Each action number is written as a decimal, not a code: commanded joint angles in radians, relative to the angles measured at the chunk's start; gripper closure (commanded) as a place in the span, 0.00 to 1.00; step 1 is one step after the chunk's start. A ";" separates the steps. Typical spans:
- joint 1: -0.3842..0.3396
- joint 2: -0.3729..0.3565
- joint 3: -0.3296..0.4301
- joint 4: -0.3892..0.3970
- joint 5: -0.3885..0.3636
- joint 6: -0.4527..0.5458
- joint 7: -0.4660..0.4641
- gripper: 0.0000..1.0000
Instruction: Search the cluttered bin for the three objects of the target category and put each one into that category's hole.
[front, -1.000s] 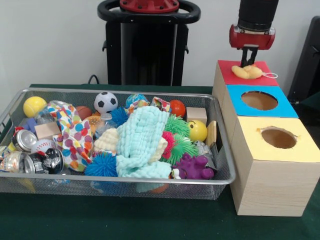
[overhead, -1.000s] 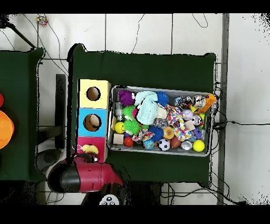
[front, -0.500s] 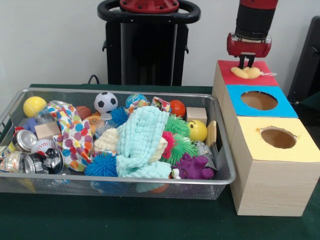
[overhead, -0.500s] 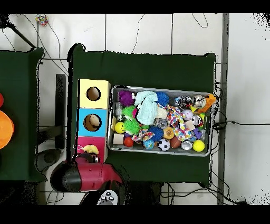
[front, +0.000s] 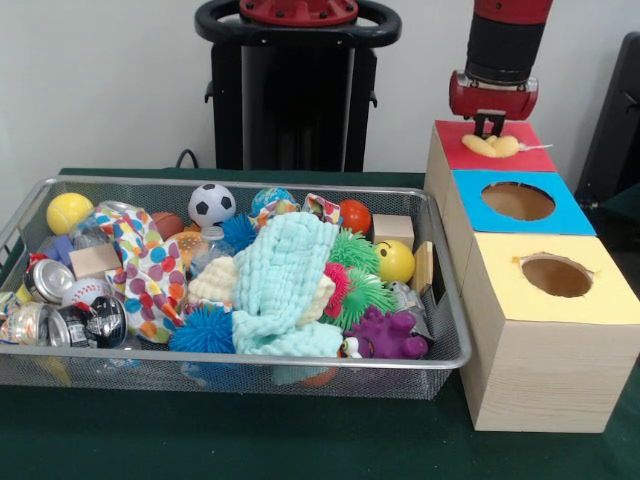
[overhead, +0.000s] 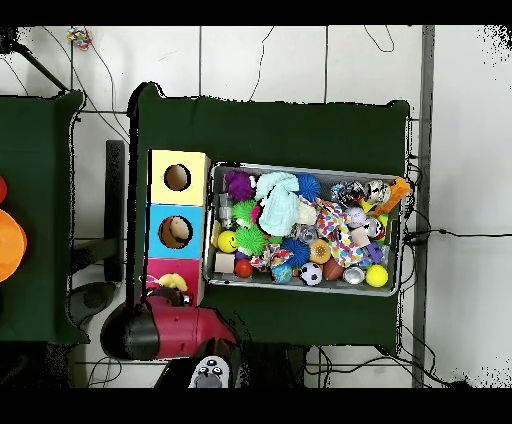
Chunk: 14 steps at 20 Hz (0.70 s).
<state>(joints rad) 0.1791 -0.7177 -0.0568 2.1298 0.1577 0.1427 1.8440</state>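
Note:
A pale yellow soft toy with a thin cord lies on top of the red box, over its hole. My gripper hangs right above the toy's back edge, at or just off its surface. In the overhead view the toy shows on the red box, and the red arm just past it covers the gripper. The wire bin is full of balls, spiky toys, cans and cloths.
A blue box and a yellow box, each with a round hole, stand in a row with the red one beside the bin. A light blue cloth lies over the bin's middle. A black pedestal rises behind.
The arm has moved down a little and very slightly left in the front view. The yellow toy has stayed on the red box and shows more in the overhead view.

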 joint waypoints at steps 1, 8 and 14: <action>-0.074 0.016 0.103 -0.112 0.052 -0.035 0.176 1.00; -0.071 0.011 0.086 -0.126 0.040 0.006 0.156 1.00; -0.084 0.009 0.103 -0.127 0.043 0.019 0.153 1.00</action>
<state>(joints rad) 0.1425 -0.7132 -0.0304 2.1324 0.1570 0.1444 1.8440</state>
